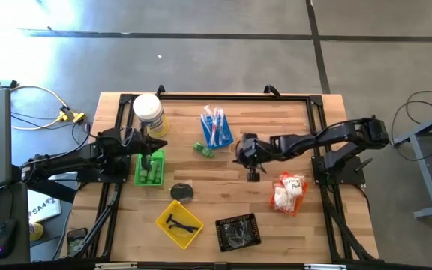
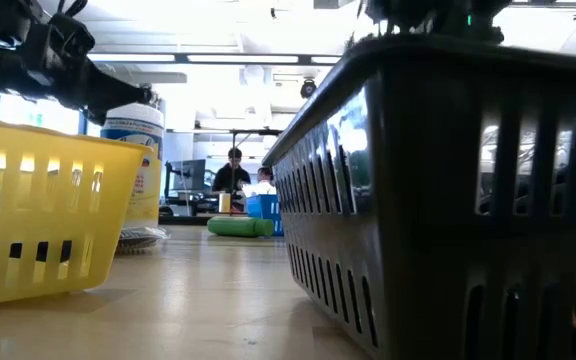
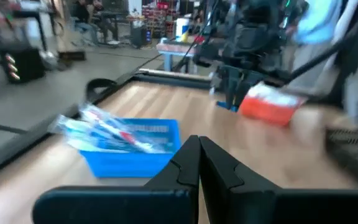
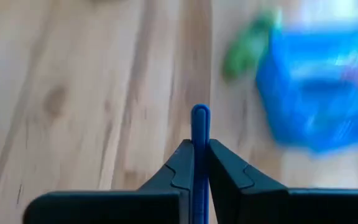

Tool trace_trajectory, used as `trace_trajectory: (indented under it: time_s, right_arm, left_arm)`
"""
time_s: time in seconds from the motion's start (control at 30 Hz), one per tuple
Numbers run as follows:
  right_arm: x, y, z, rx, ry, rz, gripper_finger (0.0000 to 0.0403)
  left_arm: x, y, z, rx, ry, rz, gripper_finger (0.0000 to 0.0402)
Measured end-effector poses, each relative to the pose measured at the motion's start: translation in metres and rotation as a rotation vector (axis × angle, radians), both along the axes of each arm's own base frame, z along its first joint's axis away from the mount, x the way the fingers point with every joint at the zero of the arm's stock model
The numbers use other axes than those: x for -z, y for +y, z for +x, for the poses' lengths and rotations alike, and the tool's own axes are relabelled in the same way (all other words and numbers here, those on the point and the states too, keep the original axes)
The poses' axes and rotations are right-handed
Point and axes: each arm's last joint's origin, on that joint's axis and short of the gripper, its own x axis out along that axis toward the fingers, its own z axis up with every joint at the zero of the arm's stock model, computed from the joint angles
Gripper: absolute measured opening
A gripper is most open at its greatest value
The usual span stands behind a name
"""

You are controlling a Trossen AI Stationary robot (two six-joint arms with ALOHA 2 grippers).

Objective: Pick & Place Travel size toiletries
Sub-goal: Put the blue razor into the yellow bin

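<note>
- Wood-grain planks make up the table point(image 1: 223, 202), pale with darker knots, framed by a black rail.
- Toothbrushes in clear, crinkly wrappers point(image 1: 214, 124) lie heaped in the blue tray point(image 1: 224, 136), a shallow plastic box near the far edge; the left wrist view shows the red and white handles through the wrap point(image 3: 114, 134).
- A small green bottle point(image 1: 204, 149) lies on its side on the bare wood just beside the blue tray; the low view shows it as a smooth green cylinder point(image 2: 238, 227).
- More green bottles point(image 1: 151, 169) stand packed in the green tray point(image 1: 139, 177).
- White sachets point(image 1: 285, 193) fill the orange tray point(image 1: 298, 204); black T-shaped pieces point(image 1: 177, 222) lie in the yellow slotted tray point(image 1: 168, 232); dark bits point(image 1: 238, 231) sit in the black mesh tray point(image 1: 221, 238).
- The right gripper point(image 1: 252, 174) hangs over mid-table, fingers clenched on a thin blue strip point(image 4: 200, 162) with a rounded tip that stands up between them.
- The left gripper point(image 3: 199, 163) hovers by the green tray, fingers pressed together with nothing between them.
- A white tub point(image 1: 148, 109) with a yellow label stands at the far left corner.
</note>
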Motion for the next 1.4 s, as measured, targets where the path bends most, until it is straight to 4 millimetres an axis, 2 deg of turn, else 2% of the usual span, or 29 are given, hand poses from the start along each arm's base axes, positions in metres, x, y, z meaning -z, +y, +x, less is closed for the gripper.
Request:
trace_trajectory:
  time_s: [0.2,0.3,0.4,0.47,0.67,0.8,1.0,1.23,1.4]
  right_arm:
    - [-0.037,0.036,0.017,-0.234,-0.14,-0.28,0.003]
    - [-0.046,0.049,0.022,-0.333,-0.215,-0.369,0.0026]
    - [-0.044,0.062,0.029,-0.441,-0.24,-0.507,0.0024]
    - [-0.036,0.07,0.036,-0.509,-0.214,-0.609,0.0027]
    - [-0.022,0.088,0.063,-0.557,-0.181,-0.918,0.0028]
    - [-0.02,0.102,0.079,-0.607,-0.177,-1.078,0.0027]
    - [-0.026,0.117,0.094,-0.707,-0.236,-1.166,0.0028]
    - [-0.03,0.119,0.095,-0.771,-0.276,-1.193,0.0028]
    - [-0.03,0.121,0.095,-0.788,-0.281,-1.205,0.0028]
  left_arm:
    - [0.001,-0.001,0.006,0.071,-0.011,-0.178,0.0004]
    - [0.0,-0.001,0.011,0.127,-0.022,-0.241,0.0026]
    - [-0.002,0.0,0.02,0.193,-0.043,-0.307,0.0066]
    - [-0.003,0.001,0.027,0.228,-0.053,-0.35,0.0101]
    - [0.0,0.005,0.049,0.303,-0.083,-0.449,0.0207]
    - [0.003,0.01,0.069,0.31,-0.022,-0.513,0.0246]
    - [0.003,0.006,0.105,0.398,0.044,-0.527,0.0258]
    - [-0.012,0.002,0.143,0.524,0.054,-0.492,0.0258]
    - [-0.013,0.003,0.162,0.56,0.085,-0.502,0.0258]
